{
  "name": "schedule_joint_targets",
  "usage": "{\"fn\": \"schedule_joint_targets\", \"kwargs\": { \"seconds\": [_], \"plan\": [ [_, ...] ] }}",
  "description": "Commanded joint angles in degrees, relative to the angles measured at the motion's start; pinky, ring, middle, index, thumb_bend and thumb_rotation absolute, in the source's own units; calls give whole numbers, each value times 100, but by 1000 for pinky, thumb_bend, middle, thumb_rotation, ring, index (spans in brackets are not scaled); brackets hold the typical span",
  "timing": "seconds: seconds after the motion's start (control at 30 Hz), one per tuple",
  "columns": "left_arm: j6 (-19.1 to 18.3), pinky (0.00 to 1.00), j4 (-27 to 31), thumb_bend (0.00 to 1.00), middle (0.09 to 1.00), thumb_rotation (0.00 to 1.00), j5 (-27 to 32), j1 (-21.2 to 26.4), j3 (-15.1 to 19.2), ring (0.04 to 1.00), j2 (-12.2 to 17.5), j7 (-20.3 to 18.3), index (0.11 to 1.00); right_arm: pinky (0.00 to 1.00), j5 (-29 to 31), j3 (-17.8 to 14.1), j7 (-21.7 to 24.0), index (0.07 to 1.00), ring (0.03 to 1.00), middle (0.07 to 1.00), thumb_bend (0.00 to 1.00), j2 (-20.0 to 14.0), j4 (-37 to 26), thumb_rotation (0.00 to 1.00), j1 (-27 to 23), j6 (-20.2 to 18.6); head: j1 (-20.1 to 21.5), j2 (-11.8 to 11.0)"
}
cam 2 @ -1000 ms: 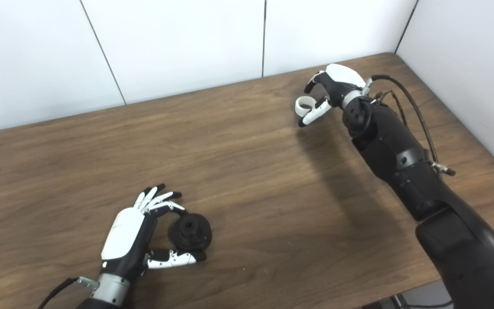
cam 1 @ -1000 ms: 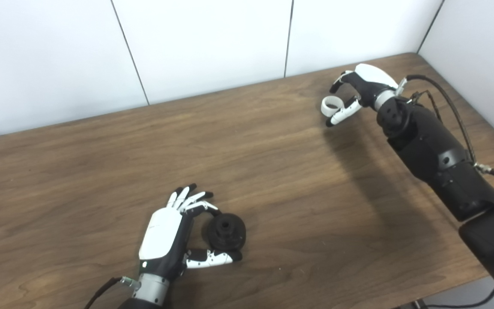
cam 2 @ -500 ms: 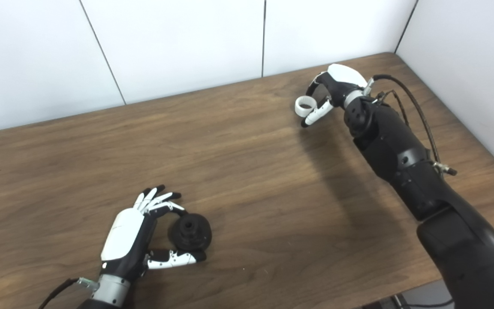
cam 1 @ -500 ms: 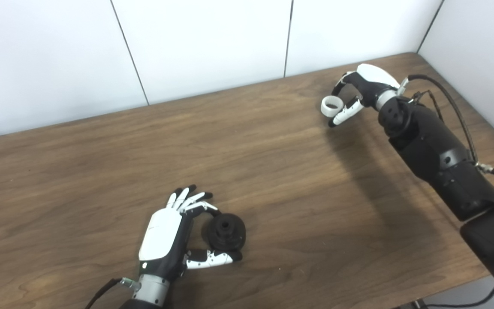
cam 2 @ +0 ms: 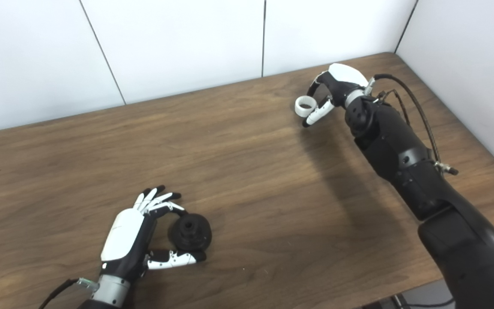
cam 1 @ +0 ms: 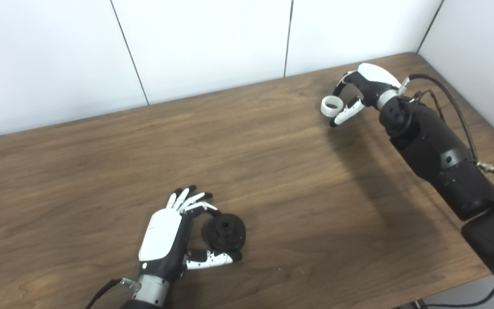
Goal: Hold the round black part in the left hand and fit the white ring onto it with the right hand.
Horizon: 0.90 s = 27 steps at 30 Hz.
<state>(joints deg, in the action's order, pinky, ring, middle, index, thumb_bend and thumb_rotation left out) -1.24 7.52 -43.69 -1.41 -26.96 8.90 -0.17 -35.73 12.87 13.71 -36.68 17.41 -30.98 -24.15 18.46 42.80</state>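
Wood table (cam 1: 272, 163): two hands working far apart, each at its own part.

Near the front edge, the left hand (cam 1: 167, 238) is cupping the black part (cam 1: 226, 232), fingers (cam 1: 189, 201) curling over its far side and thumb lying along its near side; the part is sitting on the table, so a firm grasp is hard to confirm. Toward the far right corner, the right hand (cam 2: 337, 92) has fingertips and thumb around the white ring (cam 2: 303, 105), not yet gripping it, the ring resting on the tabletop, well apart from the black part.

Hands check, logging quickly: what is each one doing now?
Left hand: shut on the black part.
Right hand: open around the white ring, not holding it yet.
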Motion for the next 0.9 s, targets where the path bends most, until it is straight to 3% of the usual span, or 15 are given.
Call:
{"fn": "schedule_joint_targets", "kwargs": {
  "seconds": [0.0,0.87],
  "plan": [
    [-154,1000,-64,524,838,63,-140,-211,-119,964,105,-337,484,992,-128,-29,-129,652,972,925,789,-132,-98,225,-305,114,4,0],
    [-213,1000,0,525,829,62,-210,-265,-174,956,125,-337,484,990,-174,-9,-132,640,969,915,783,-65,-129,224,-322,190,-32,55]
  ]
}}
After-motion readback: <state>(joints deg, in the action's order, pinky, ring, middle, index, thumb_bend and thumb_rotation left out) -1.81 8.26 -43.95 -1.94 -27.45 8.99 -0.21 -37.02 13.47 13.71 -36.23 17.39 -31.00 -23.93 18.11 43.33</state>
